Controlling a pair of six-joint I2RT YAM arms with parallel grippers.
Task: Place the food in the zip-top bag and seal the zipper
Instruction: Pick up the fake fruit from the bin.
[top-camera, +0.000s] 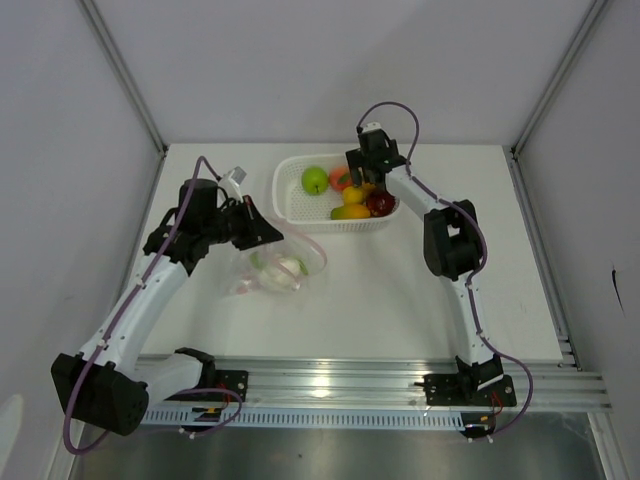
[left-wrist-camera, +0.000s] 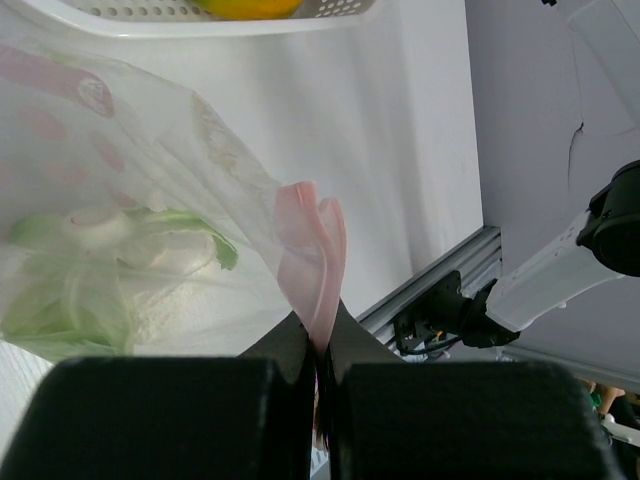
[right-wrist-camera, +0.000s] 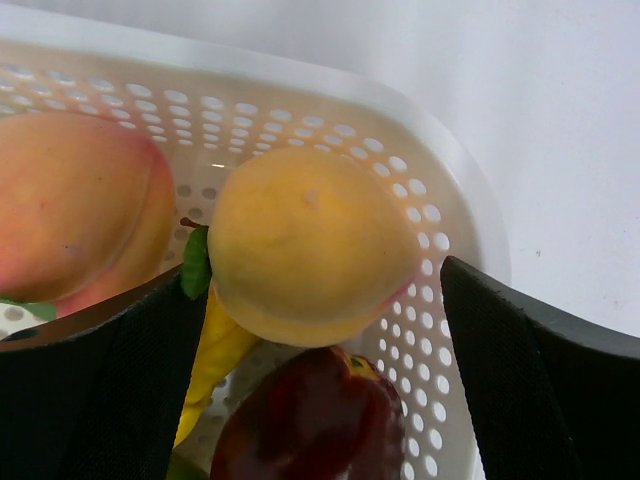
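1. Far left, the left gripper (top-camera: 265, 233) is pinched together on the zipper (left-wrist-camera: 315, 255), the pink strip at the bag's mouth, and holds that edge up off the counter (top-camera: 400, 290).
2. The bag (top-camera: 305, 255) slumps on the counter just right of that gripper. The leafy vegetable (top-camera: 280, 270) is inside it, and I see no other food in there.
3. Beyond the bag, farther from the arm bases and a little right, stands the white basket (top-camera: 290, 205). The two are close, but I can't tell whether they touch.
4. The rest of the food is in the basket. From the left come the green apple (top-camera: 315, 180), the peach (top-camera: 341, 178), the citrus (top-camera: 354, 194) with the mango (top-camera: 350, 211) in front of it, a second peach, and the red apple (top-camera: 380, 203) at the right end.
5. The right gripper (right-wrist-camera: 320, 330) hangs over the basket's right half, fingers spread wide and holding nothing. Seen from its wrist, the second peach sits squarely between the fingers, straight ahead. The other peach is partly behind the finger on the left of that view, and the red apple lies lower in it.
6. The right arm is plainly the nearer one to the fruit, and the left is busy with the bag. I'd guess the second peach is the pick. It is round, so no axis matters, only centring it clear of the other peach. From there the bag's mouth lies to the left.
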